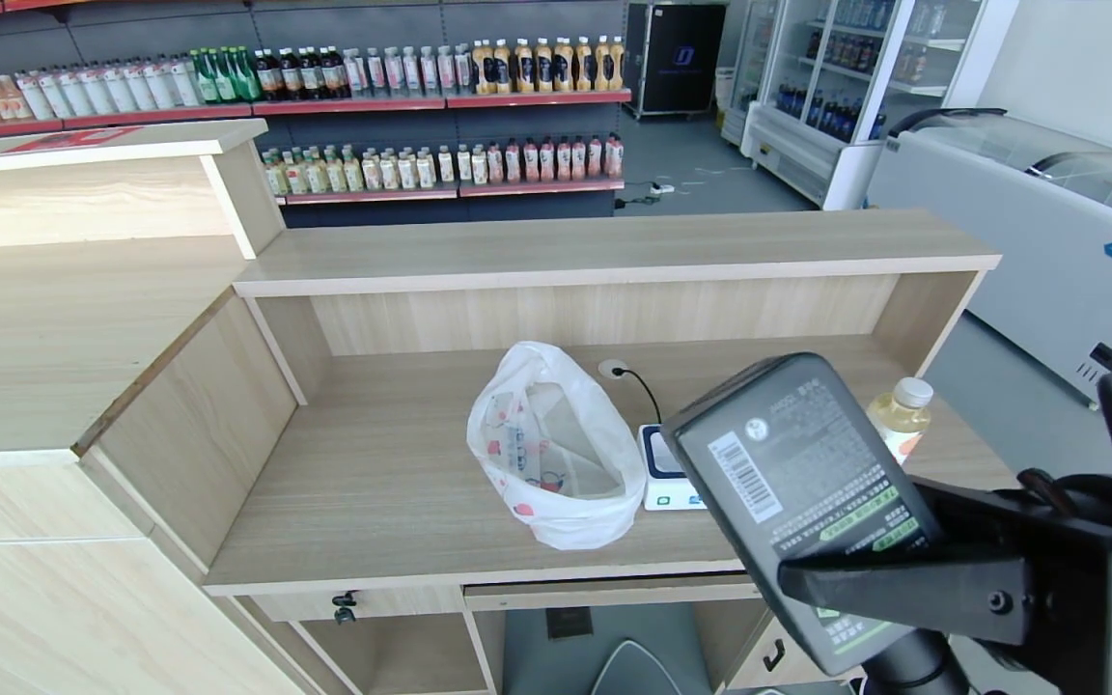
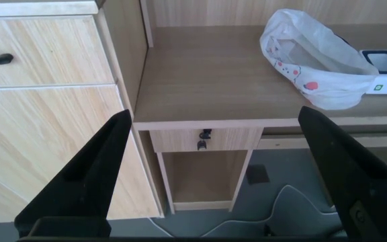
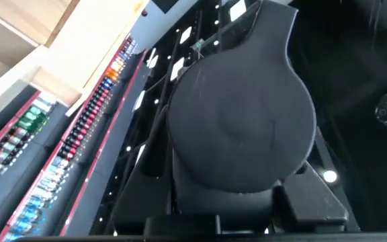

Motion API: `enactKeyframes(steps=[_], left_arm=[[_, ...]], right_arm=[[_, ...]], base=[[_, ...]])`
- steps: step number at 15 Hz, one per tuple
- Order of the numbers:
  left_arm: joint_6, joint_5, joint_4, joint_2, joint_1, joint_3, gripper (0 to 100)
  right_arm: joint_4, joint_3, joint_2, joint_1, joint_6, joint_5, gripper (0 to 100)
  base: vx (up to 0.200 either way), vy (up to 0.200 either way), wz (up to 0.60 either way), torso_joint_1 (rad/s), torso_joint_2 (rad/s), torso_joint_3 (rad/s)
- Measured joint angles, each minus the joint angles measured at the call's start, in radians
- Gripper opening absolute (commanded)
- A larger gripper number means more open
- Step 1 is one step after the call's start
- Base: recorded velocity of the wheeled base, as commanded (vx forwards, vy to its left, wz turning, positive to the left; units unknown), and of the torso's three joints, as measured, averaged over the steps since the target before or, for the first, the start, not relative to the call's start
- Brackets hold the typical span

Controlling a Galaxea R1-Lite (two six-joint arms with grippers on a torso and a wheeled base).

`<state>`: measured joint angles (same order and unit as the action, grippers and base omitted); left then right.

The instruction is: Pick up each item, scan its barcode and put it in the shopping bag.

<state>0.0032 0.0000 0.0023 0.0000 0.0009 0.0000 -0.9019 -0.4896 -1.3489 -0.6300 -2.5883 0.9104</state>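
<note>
Right hand (image 1: 836,579) grasped a dark pump bottle, raised, barcode upward, apparently not yet facing the scanner (image 1: 664,470). Left hand (image 2: 213,171) hung released before the table (image 2: 200,74), clear of the shopping bag (image 1: 556,454).

**Right hand gripping, left hand open**

My right hand (image 1: 836,584) is up at my right side. It is clamped on the lower end of a dark pump bottle, with one finger (image 1: 903,579) lying across the bottle's printed face. My left hand (image 2: 213,114) points toward the bench's near edge, clear of it, its two fingers (image 2: 93,168) spread wide apart.
</note>
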Motion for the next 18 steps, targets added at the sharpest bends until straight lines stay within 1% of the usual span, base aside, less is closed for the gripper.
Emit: enactKeyframes(steps=[2,4,10,18], left_arm=[[0.000,0.000,0.000,0.000,0.000,0.000,100],[0.000,0.000,0.000,0.000,0.000,0.000,100],[0.000,0.000,0.000,0.000,0.001,0.000,100],[0.000,0.000,0.000,0.000,0.000,0.000,100]], right_arm=[[0.000,0.003,-0.009,-0.037,-0.007,0.001,0],[0.000,0.004,-0.020,-0.045,-0.008,0.000,0],[0.000,0.009,-0.052,-0.051,-0.009,0.000,0],[-0.002,-0.017,-0.118,-0.047,-0.007,-0.003,0]], base=[[0.000,0.000,0.00,0.000,0.00,0.000],[0.000,0.000,0.00,0.000,0.00,0.000],[0.000,0.000,0.00,0.000,0.00,0.000],[0.000,0.000,0.00,0.000,0.00,0.000]])
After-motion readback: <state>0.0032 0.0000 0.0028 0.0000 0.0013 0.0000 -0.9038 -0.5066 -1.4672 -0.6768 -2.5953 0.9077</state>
